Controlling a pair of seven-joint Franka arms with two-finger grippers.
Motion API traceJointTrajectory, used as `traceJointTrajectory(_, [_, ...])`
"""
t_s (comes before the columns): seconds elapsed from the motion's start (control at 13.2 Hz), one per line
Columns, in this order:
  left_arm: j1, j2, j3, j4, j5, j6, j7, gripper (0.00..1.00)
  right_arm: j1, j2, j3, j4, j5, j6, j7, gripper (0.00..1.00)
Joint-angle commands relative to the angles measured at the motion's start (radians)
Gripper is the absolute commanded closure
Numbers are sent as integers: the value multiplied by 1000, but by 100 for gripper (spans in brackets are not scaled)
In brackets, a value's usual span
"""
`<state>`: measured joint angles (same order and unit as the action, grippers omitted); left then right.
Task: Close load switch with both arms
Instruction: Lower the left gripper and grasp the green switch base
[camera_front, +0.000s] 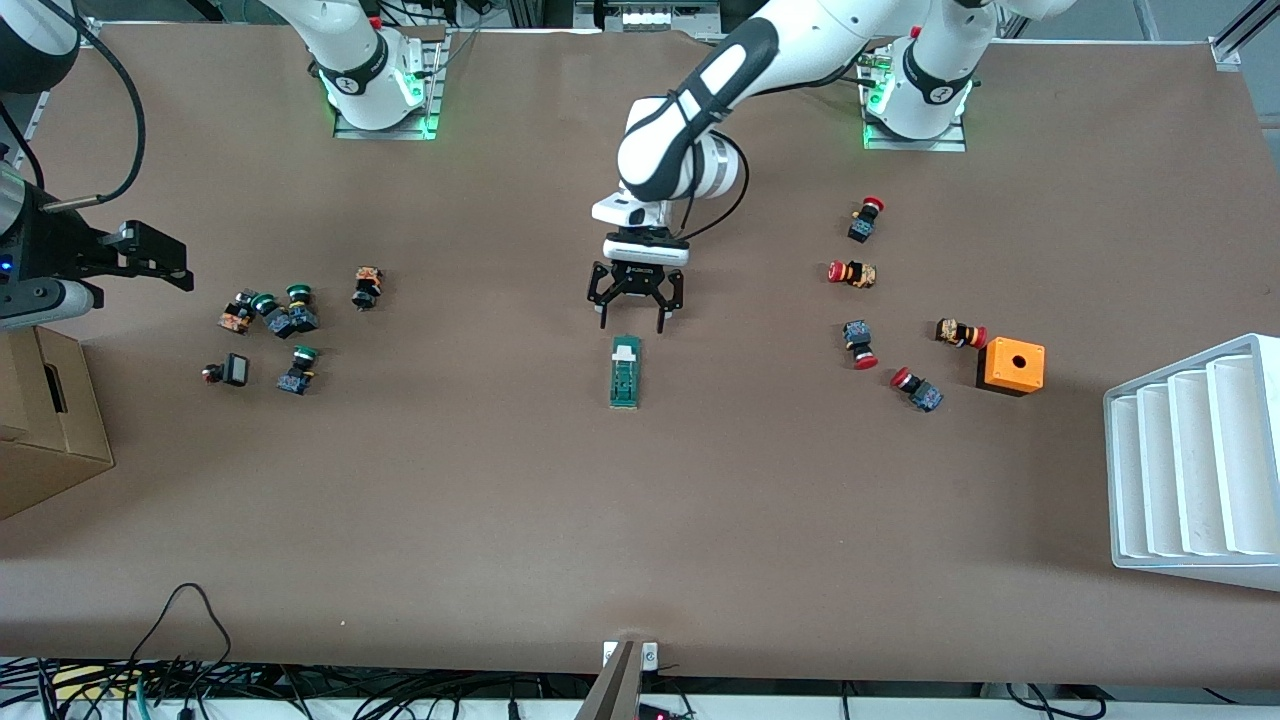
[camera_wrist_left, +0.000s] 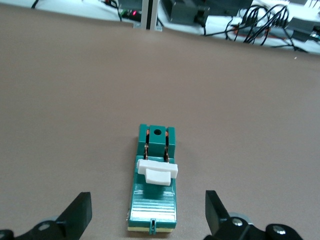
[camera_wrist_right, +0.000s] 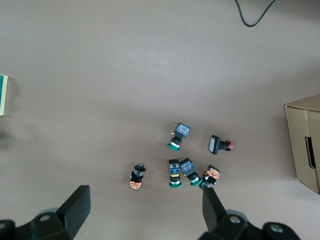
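Observation:
The load switch (camera_front: 626, 371), a narrow dark-green block, lies flat at the middle of the table. Its white sliding piece (camera_front: 626, 350) sits at the end farther from the front camera. My left gripper (camera_front: 634, 323) hangs low just above that end, open, with nothing between its fingers. In the left wrist view the load switch (camera_wrist_left: 155, 180) lies between the spread fingers of the left gripper (camera_wrist_left: 148, 201), and neither finger touches it. My right gripper (camera_front: 165, 262) is held high over the right arm's end of the table, open and empty (camera_wrist_right: 145, 202).
Several green-capped buttons (camera_front: 285, 320) lie under the right gripper, beside a cardboard box (camera_front: 45, 420). Several red-capped buttons (camera_front: 865, 300), an orange box with a hole (camera_front: 1011, 366) and a white ribbed rack (camera_front: 1200, 460) stand toward the left arm's end.

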<state>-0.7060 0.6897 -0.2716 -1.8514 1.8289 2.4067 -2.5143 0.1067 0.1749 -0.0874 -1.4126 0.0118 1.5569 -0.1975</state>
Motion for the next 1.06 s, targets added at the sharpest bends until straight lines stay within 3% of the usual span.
traceJointTrajectory(0.0, [-29,72,6,37,145,-81,-139,0,-4,5,-2,18,2,-12,-16,1])
traceJointTrajectory(0.23, [-33,111,6,46,223,-142,-178,0,-4,5,0,18,1,-18,-16,0])
traceJointTrajectory(0.99, [-73,174,15,89,308,-259,-175,0,-7,54,1,17,4,23,-132,0])
